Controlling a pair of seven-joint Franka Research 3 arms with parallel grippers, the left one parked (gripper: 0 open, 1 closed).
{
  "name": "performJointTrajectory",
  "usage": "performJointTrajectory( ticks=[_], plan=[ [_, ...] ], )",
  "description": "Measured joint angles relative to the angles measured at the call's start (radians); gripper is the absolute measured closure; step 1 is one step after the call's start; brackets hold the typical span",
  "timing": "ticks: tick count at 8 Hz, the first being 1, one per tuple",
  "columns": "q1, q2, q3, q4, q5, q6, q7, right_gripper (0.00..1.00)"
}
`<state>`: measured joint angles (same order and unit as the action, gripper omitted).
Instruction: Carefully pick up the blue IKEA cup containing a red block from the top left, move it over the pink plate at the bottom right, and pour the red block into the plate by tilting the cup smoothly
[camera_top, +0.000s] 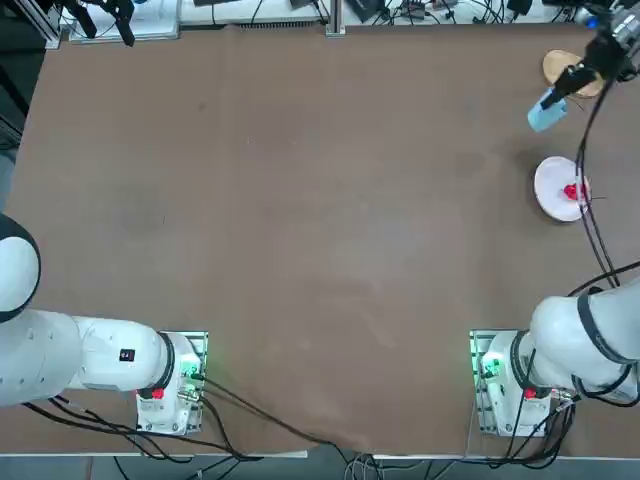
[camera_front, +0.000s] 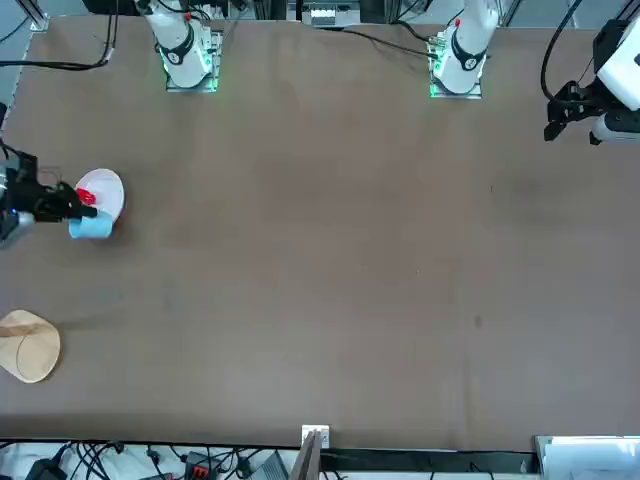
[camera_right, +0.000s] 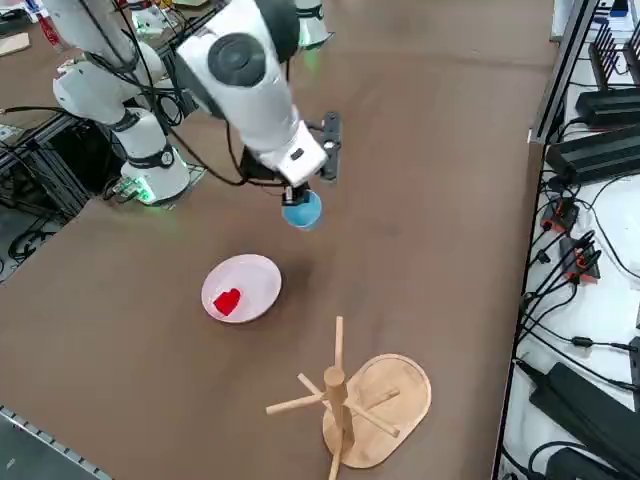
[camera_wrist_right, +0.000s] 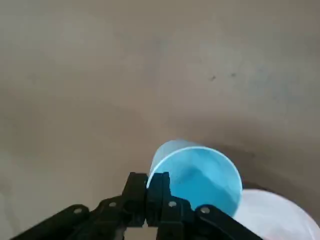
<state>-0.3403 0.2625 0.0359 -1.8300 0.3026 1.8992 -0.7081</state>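
Note:
My right gripper (camera_top: 562, 92) is shut on the rim of the blue IKEA cup (camera_top: 546, 114), holding it tilted in the air near the table's far right edge. In the wrist view the fingers (camera_wrist_right: 159, 186) pinch the cup (camera_wrist_right: 200, 175) wall, and no red shows in the cup. The pink plate (camera_top: 548, 186) lies on the table just beside and below the cup. The red block (camera_top: 571, 192) rests in the plate. From the right side, the cup (camera_right: 302, 211) hangs under the gripper (camera_right: 300, 192), a little away from the plate (camera_right: 256, 278) with the block (camera_right: 227, 301).
A tan wooden oval base with a branched stick (camera_right: 368, 398) stands beyond the plate near the table's far right corner (camera_top: 566, 68). Cables hang from the right arm over the plate area. The table's right edge is close by.

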Motion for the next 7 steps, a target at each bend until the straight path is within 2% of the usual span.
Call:
performJointTrajectory(
  ticks=[3,7],
  plan=[
    [0.137,0.007,0.001,-0.025,-0.1,0.124,0.302,0.98],
    [0.281,0.025,0.002,-0.031,-0.119,0.192,0.746,0.98]
  ],
)
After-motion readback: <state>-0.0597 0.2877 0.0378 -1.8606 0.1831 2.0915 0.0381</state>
